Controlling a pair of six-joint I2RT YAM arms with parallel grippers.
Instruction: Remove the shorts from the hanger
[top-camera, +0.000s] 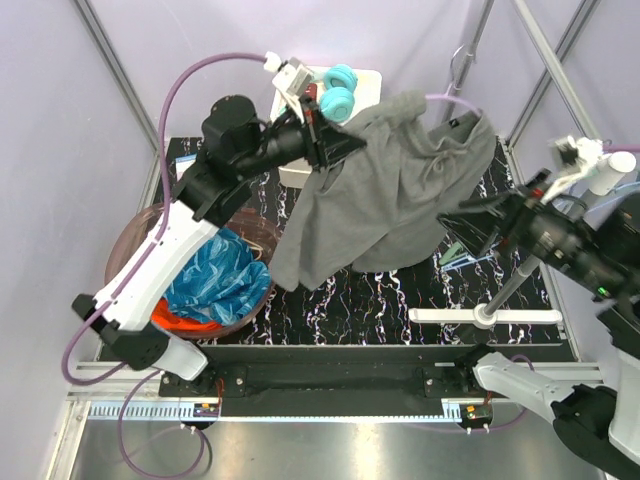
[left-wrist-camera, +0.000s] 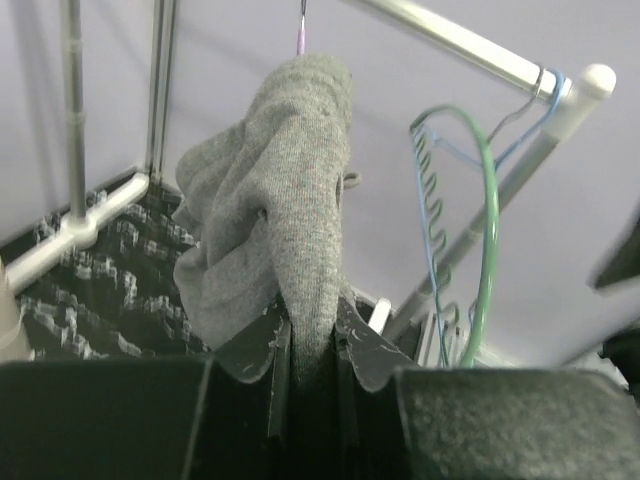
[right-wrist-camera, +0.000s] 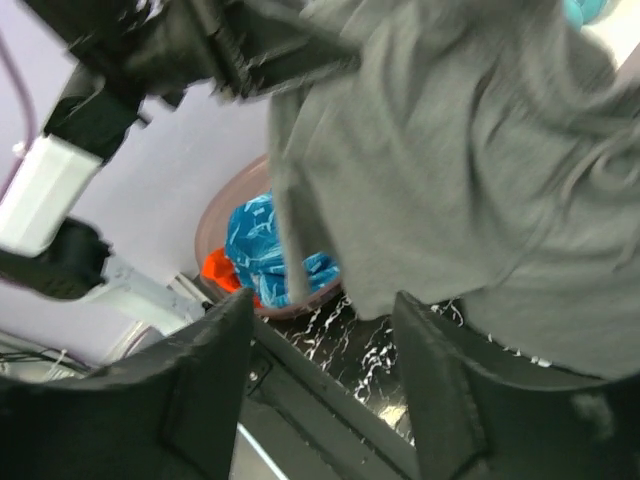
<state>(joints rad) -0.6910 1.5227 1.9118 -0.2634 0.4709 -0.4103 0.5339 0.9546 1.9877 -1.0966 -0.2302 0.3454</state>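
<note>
Lower left: basket holding blue patterned shorts over orange shorts. Right of centre: right hand, fingers spread, gripping nothing, just beside the grey shorts. Upper centre: left hand pinching a fold of the grey shorts. The fabric hangs above the marbled tabletop.

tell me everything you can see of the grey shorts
The grey shorts are plain grey, made of a soft, knit-looking fabric, with a matching drawstring. They hang crumpled and spread out in the air above the marbled mat. One bunched edge is pinched in the left gripper.
</note>
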